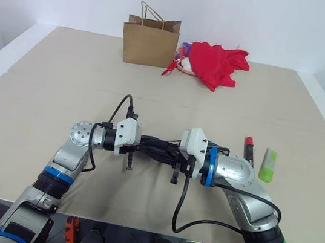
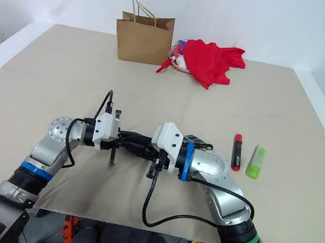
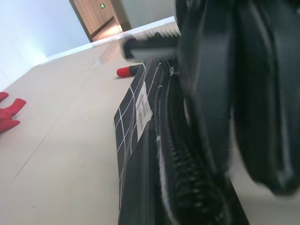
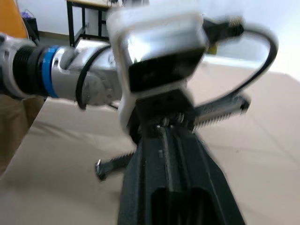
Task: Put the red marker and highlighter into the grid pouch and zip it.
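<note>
white label (image 3: 143,108) on grid pouch (image 3: 129,126) — print too blurred, nothing legible

A wide bench (image 1: 64,82) covered in beige board stands against a plain white wall (image 1: 275,22), evenly lit. Beyond it, the left wrist view catches a wooden door (image 3: 96,14) under a small green sign.

Bare table (image 1: 52,80) is lying open ahead; brown paper bag (image 1: 149,43) and red cloth heap (image 1: 219,63) are blocking the far edge.
</note>
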